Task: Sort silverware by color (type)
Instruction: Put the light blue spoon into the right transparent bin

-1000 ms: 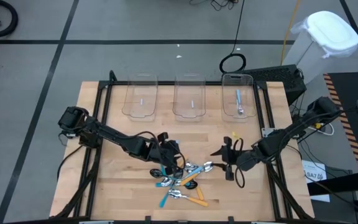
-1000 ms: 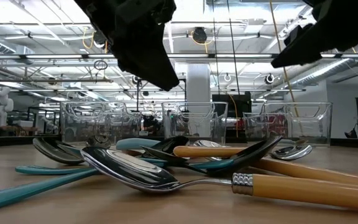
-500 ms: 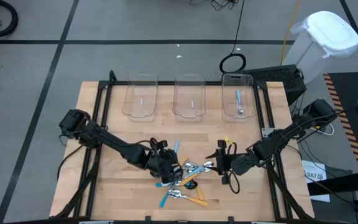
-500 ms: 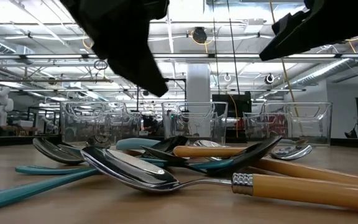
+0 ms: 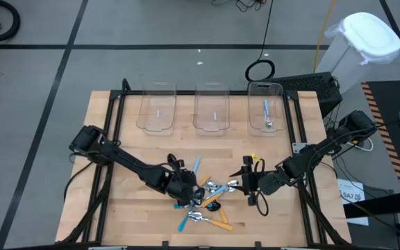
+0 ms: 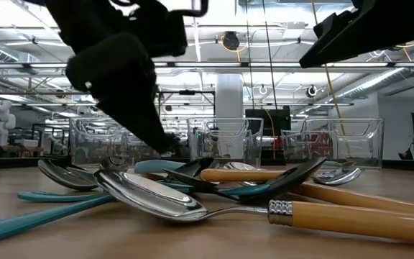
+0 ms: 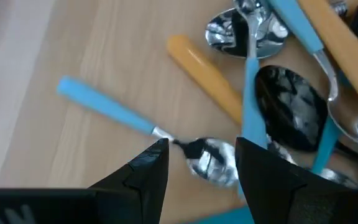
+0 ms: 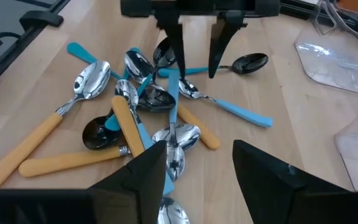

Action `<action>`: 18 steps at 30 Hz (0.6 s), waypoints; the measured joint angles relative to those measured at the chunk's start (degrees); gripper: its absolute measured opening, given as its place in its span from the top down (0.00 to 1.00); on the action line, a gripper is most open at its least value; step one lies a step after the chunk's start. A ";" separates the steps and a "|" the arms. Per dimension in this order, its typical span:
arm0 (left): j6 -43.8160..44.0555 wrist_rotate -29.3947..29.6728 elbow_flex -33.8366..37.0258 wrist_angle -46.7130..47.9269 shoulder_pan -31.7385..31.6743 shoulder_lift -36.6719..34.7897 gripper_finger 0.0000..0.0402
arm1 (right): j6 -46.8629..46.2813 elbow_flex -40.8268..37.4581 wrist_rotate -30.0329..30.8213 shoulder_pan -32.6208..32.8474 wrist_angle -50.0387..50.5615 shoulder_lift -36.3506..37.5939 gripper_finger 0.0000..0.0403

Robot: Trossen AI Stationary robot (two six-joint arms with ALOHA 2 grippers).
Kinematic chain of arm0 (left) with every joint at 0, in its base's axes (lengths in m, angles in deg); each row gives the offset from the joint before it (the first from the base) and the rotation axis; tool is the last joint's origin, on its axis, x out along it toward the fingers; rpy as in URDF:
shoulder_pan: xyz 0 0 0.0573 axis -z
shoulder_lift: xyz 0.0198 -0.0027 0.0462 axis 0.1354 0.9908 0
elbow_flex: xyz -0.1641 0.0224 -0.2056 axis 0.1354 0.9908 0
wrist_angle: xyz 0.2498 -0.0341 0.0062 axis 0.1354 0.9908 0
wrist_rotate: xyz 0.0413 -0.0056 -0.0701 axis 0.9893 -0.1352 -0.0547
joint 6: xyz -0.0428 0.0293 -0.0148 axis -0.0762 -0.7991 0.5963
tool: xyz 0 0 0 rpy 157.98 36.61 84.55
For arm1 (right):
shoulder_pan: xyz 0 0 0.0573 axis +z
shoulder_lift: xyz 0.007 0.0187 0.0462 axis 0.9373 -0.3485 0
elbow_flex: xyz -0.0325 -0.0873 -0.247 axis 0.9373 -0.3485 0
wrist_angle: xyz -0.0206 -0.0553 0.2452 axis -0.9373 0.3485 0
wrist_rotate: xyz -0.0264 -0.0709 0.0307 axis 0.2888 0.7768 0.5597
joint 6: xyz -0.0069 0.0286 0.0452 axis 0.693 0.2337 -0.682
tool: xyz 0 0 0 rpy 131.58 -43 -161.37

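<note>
A: What is seen from above, starting with the biggest thing?

B: A wooden worktop (image 5: 130, 160) is seen, with three clear bins (image 5: 157, 107) lined along its far edge. One light-blue spoon (image 5: 267, 113) is lying in the right-hand bin. The silverware pile (image 5: 205, 203) is heaped near the front edge, about midway across.

A: Where are the arms placed?

B: The left gripper (image 5: 189, 196) is lowered onto the left side of the pile. The right gripper (image 5: 244, 182) is held just right of the pile, above the worktop.

A: What is added by the wrist views?

B: In the left wrist view the left gripper (image 7: 199, 163) is shown with its fingers parted, a light-blue-handled spoon (image 7: 148, 130) lying with its bowl between them; nothing is clamped. An orange handle (image 7: 205, 78) and a black bowl (image 7: 289, 107) are seen just beyond. In the right wrist view the right gripper (image 8: 199, 163) is shown part open and empty, and the whole pile is laid out: orange-handled spoons (image 8: 39, 134) and a black-bowled spoon (image 8: 248, 63) on the worktop, with the left gripper's fingers (image 8: 178, 43) pointing down at the far side.

A: And the low view?

B: There the spoons' overlap is revealed: a silver bowl (image 6: 149, 194) with an orange handle (image 6: 358, 219) in front, teal handles (image 6: 49, 196) behind. The bins (image 6: 221, 142) are seen standing beyond. The right gripper (image 6: 358, 32) is seen well above the pile.
</note>
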 joint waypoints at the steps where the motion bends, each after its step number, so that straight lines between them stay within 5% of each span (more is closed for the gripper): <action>1: -0.25 -0.19 -0.05 -0.19 -0.07 0.37 0.54 | -0.01 0.00 0.00 0.00 -0.02 0.00 0.55; 18: -1.60 -3.22 -2.84 7.47 -0.56 1.04 0.54 | -3.26 0.00 -0.04 0.85 1.77 0.02 0.55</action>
